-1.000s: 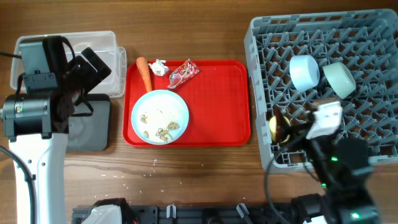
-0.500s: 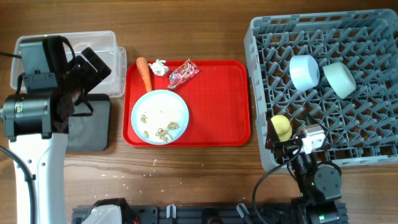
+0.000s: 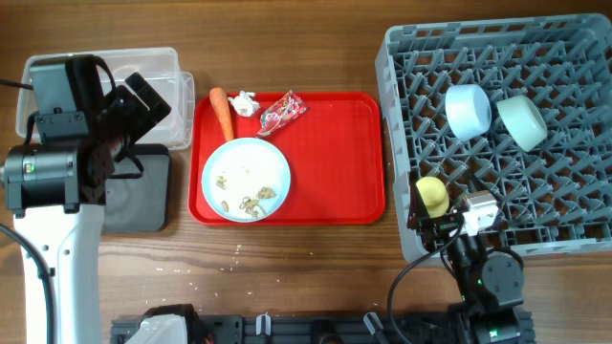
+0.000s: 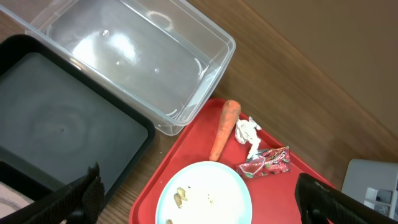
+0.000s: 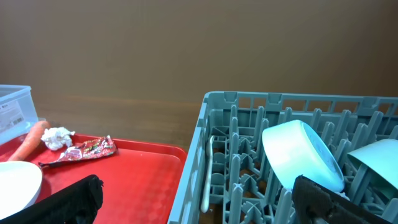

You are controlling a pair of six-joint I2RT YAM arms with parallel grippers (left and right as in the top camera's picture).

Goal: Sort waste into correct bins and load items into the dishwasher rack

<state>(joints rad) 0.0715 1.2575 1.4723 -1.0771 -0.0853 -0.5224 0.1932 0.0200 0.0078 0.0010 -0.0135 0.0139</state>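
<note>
blue bowl (image 3: 469,110), green bowl (image 3: 523,121), cup (image 3: 432,196) in rack (image 3: 574,57), right edge, carrot (image 3: 222,113), wrapper (image 3: 282,112), plate (image 3: 249,158) on tray (image 3: 335,162), left gripper (image 4: 199,196), right gripper (image 5: 199,199) both spread wide

Surface (image 3: 316,277): wood, visible grain, low sheen. Red tray (image 3: 335,153): smooth plastic, glossy. Clear tub (image 4: 137,56): transparent plastic, light reflections on the floor. Black tray (image 4: 56,130): matt plastic. Dishwasher rack (image 3: 564,57): grey moulded plastic, dull. Snack wrapper (image 4: 266,163): crinkled, shiny film. Tissue (image 4: 247,132): crumpled white paper. Light blue plate (image 3: 253,158): smooth, semi-gloss, soiled with crumbly scraps (image 3: 251,201).
</note>
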